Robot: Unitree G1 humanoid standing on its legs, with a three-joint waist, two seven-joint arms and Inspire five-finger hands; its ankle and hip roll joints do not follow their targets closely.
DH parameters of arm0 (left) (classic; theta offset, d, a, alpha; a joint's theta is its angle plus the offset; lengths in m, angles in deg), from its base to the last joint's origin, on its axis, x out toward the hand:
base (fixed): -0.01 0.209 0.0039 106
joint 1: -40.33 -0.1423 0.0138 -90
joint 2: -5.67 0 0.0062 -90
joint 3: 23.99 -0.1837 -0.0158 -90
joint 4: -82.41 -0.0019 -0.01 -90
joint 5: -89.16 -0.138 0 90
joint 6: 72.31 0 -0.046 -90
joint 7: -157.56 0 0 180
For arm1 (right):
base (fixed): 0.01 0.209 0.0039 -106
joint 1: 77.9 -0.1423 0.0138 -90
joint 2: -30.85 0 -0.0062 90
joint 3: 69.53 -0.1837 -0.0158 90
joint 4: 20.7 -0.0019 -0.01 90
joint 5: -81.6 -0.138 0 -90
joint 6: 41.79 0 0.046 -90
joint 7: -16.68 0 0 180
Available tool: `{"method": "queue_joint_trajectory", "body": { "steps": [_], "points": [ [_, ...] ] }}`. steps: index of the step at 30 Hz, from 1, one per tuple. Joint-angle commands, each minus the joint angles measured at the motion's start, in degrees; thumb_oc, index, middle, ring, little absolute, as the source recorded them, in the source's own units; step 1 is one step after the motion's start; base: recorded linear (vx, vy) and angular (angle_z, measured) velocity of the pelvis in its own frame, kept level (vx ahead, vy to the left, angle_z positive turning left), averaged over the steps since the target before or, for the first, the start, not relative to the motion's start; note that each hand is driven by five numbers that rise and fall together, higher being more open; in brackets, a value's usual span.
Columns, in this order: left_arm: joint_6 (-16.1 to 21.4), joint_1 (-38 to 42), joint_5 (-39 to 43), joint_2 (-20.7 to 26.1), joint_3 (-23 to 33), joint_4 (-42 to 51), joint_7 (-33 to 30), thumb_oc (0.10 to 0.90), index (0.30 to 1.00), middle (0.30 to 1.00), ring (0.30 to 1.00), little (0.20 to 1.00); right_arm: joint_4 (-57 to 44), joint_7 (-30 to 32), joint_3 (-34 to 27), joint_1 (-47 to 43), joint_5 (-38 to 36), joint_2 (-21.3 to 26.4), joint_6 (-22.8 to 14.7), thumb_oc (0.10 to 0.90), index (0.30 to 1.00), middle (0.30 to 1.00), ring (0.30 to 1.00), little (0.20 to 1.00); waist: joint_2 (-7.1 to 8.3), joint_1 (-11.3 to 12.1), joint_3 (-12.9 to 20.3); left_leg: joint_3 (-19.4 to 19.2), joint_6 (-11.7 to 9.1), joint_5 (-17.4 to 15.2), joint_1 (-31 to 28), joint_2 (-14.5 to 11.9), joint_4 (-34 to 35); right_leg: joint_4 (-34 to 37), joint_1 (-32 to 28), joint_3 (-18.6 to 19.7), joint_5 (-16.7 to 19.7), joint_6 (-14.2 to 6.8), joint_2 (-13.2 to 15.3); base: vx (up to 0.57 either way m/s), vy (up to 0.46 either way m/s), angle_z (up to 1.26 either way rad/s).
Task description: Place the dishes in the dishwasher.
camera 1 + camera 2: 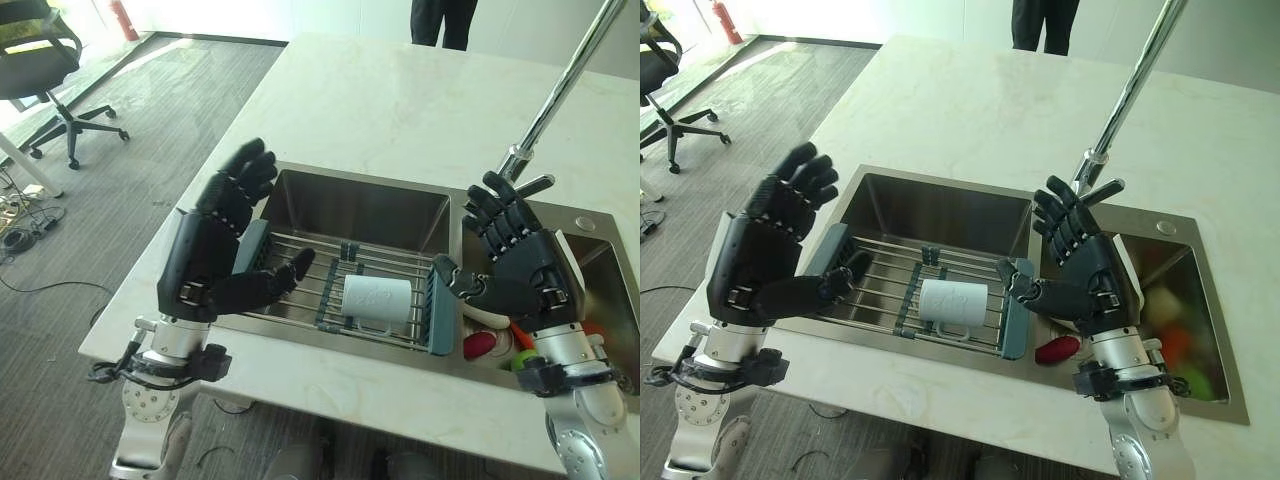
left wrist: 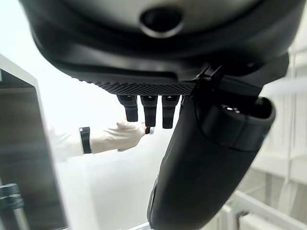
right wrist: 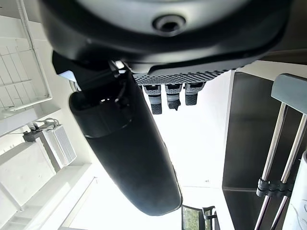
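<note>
Left hand (image 1: 205, 262): raised over the left rim of the sink, palm turned inward, fingers spread and straight, thumb stretched toward the rack; grasping nothing.
Right hand (image 1: 522, 262): raised over the divider between the two basins, palm turned inward toward the left hand, fingers spread and nearly straight; released, nothing in it.
Mug (image 1: 376, 299): white, lying on its side on the rack, between the two hands and below them, nearer the right hand's thumb; touched by neither hand.
Rack (image 1: 300, 262): wire bars with blue-grey end pieces, spanning the left basin; left end just under the left hand's thumb, right end just beside the right hand's thumb.
Sink (image 1: 365, 207): steel, two basins, set into the desk; left basin between the hands, right basin behind and below the right hand.
Red and green items (image 1: 1057, 349): in the right basin, beneath the right hand; kind cannot be told.
Faucet (image 1: 555, 95): long steel neck rising beyond the right hand's fingertips.
Desk (image 1: 400, 100): pale marble-look top, stretching away past both hands.
Person (image 1: 443, 20): dark trouser legs at the desk's far edge, well apart from both hands; a pale gloved hand (image 2: 117, 137) past the left hand's fingers in the left wrist view.
Office chair (image 1: 40, 60): on the carpet, far beyond the left hand.
</note>
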State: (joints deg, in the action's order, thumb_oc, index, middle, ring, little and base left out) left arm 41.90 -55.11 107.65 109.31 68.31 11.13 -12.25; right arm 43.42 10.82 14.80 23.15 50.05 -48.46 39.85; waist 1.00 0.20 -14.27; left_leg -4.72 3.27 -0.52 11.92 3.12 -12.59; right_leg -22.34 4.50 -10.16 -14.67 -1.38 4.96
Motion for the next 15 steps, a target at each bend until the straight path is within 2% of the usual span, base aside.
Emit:
{"method": "queue_joint_trajectory", "body": {
  "steps": [1,4,9,10,15],
  "points": [
    [1.9,2.8,-3.4,2.3,1.9,6.3,2.1,0.800,0.900,0.900,0.900,0.900,-2.3,-0.3,-2.0,-5.7,-0.2,1.4,-5.7,0.800,0.900,0.900,0.900,0.900,-0.79,-0.6,3.2,0.3,-3.3,-12.3,-3.6,-3.9,-4.6,5.2,1.4,0.4,3.1,-5.0,0.3,-0.02,0.025,-0.04],
    [-0.2,3.1,-7.6,6.0,2.3,6.0,5.4,0.800,0.900,0.900,0.900,0.900,-2.0,-1.2,-2.4,-6.4,-0.4,2.3,-5.0,0.800,0.900,0.900,0.900,0.900,-1.50,-0.9,3.4,-0.4,-3.4,-12.3,-3.8,-4.1,-4.6,5.2,1.4,0.2,3.2,-5.1,0.4,-0.02,0.044,-0.04],
    [-2.1,4.3,-10.8,11.6,2.8,5.1,6.4,0.800,0.900,0.900,0.900,0.900,-1.5,-2.4,-2.6,-7.3,-1.2,4.2,-3.5,0.800,0.900,0.900,0.900,0.900,-2.40,-1.6,3.8,-1.1,-3.4,-12.5,-4.4,-4.3,-4.6,5.2,1.2,0.4,3.1,-5.2,0.4,0.00,0.044,-0.06],
    [-3.5,5.5,-12.3,13.3,2.3,4.3,6.8,0.800,0.900,0.900,0.900,0.900,-1.1,-2.8,-2.3,-8.1,-1.2,4.8,-2.6,0.800,0.900,0.900,0.900,0.900,-2.76,-1.9,4.0,-1.3,-3.4,-12.6,-4.7,-4.3,-4.6,5.2,1.1,0.4,3.0,-5.3,0.4,0.02,0.047,-0.08],
    [-6.7,8.5,-14.5,15.0,0.7,3.7,7.0,0.800,0.900,0.900,0.900,0.900,-0.7,-3.9,-1.8,-9.1,-1.0,5.5,-1.0,0.800,0.900,0.900,0.900,0.900,-3.28,-2.8,4.5,-2.0,-3.5,-12.9,-5.4,-4.6,-4.6,5.2,0.7,0.7,2.8,-5.3,0.2,0.02,0.024,-0.10]
  ]
}}
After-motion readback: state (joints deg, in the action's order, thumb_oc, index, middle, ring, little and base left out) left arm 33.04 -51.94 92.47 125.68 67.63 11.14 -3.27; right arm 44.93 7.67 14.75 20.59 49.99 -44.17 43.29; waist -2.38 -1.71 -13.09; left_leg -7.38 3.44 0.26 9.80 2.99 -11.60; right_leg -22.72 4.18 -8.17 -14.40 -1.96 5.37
